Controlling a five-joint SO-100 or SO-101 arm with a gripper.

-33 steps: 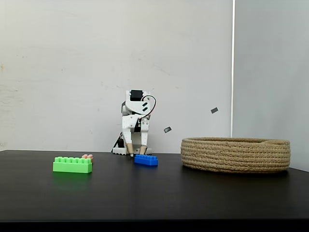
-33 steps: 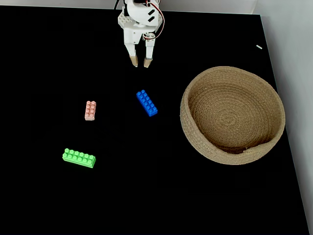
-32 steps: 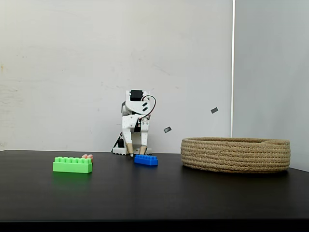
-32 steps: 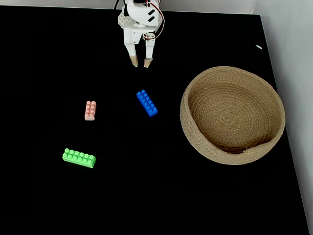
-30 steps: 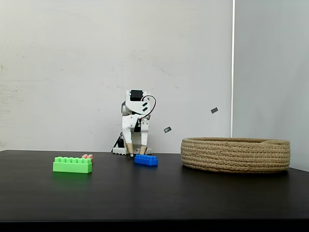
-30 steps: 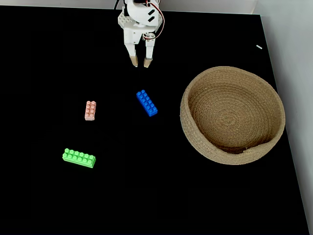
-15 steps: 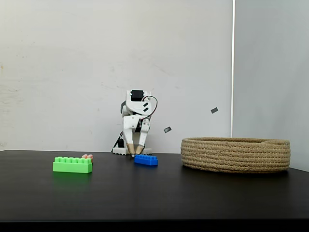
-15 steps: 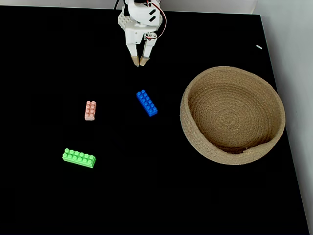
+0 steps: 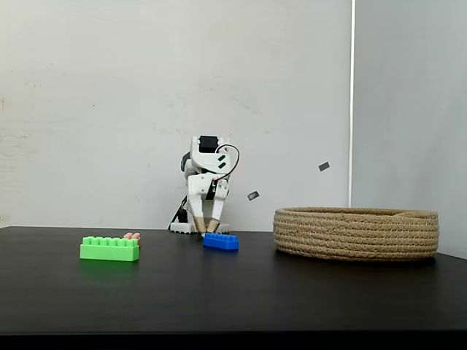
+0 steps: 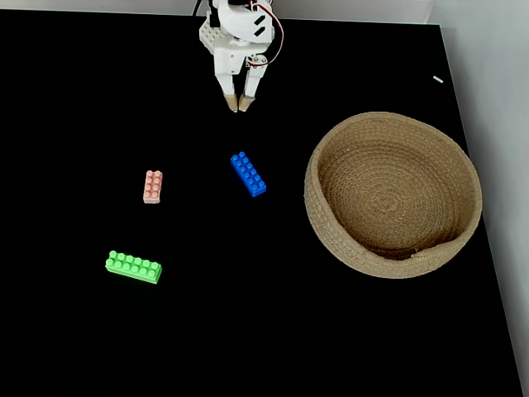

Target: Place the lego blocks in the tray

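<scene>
Three lego blocks lie loose on the black table (image 10: pixel 248 331), none of them in the tray (image 10: pixel 393 194). Taking that tray, a round basket of coiled tan rope, as the landmark in the fixed view from above: the dark blue brick (image 10: pixel 248 174) lies nearest it, just off its left wall and set at a slant. The small pink brick (image 10: pixel 153 186) sits further left at about the same height in the picture, standing lengthwise. The long bright green brick (image 10: pixel 133 267) lies furthest from the tray, down and to the left.

In the low fixed view from the side, the tray (image 9: pixel 356 233) stands at the right, the blue brick (image 9: pixel 220 241) to its left, and the green brick (image 9: pixel 109 249) further left with the pink brick (image 9: pixel 132 235) peeking from behind it.

The white arm stands up and left of the tray, at the table's far edge. Its gripper (image 10: pixel 238 105) points down toward the table with the tan fingertips (image 10: pixel 231 104) drawn almost together and nothing between them; it is well apart from the blue brick.
</scene>
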